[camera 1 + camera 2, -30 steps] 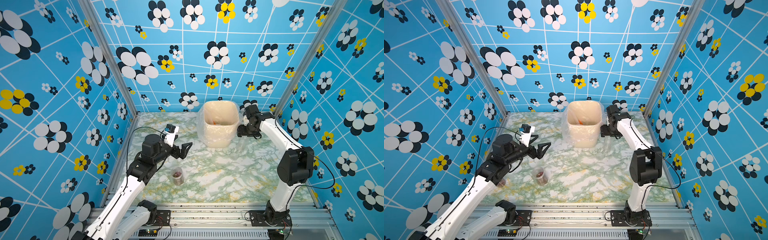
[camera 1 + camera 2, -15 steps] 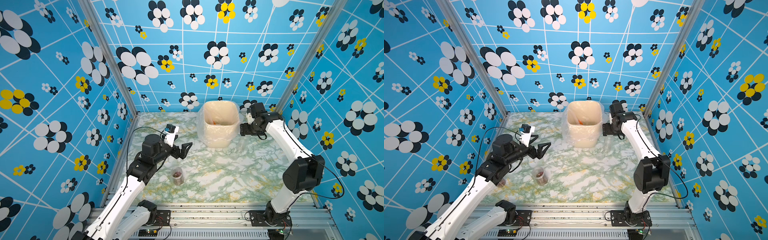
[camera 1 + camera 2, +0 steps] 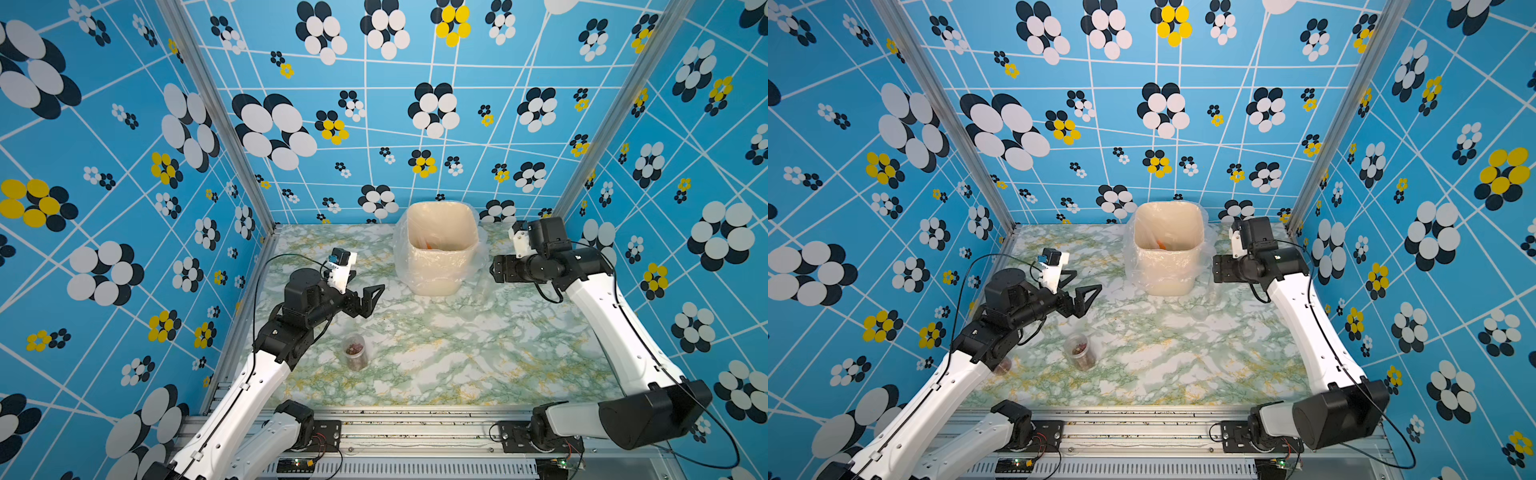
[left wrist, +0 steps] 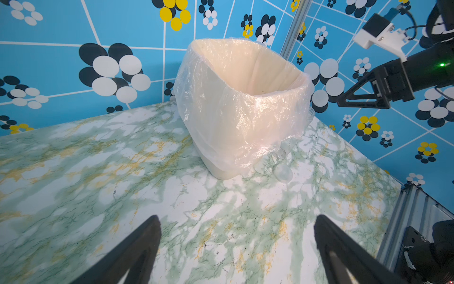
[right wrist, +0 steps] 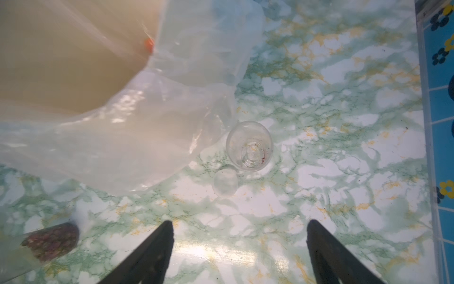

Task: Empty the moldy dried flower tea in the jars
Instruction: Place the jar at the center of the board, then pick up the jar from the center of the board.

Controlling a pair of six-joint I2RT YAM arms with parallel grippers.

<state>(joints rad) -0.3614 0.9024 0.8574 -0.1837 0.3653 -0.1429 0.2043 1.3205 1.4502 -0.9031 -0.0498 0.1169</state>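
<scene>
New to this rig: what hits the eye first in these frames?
Loud blue flowered walls surround a marble table, with a plastic-lined beige bin at the back. A full jar of reddish tea sits near the left arm; an empty jar and its lid lie beside the bin. The left gripper and right gripper are both open, holding nothing.

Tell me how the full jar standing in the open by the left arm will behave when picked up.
Probably light: the jar is small, clear, and holds only crumbly dried tea. Its smooth wall may slip in a pinch. Upright and round, it could tip if pushed high, then roll.
</scene>
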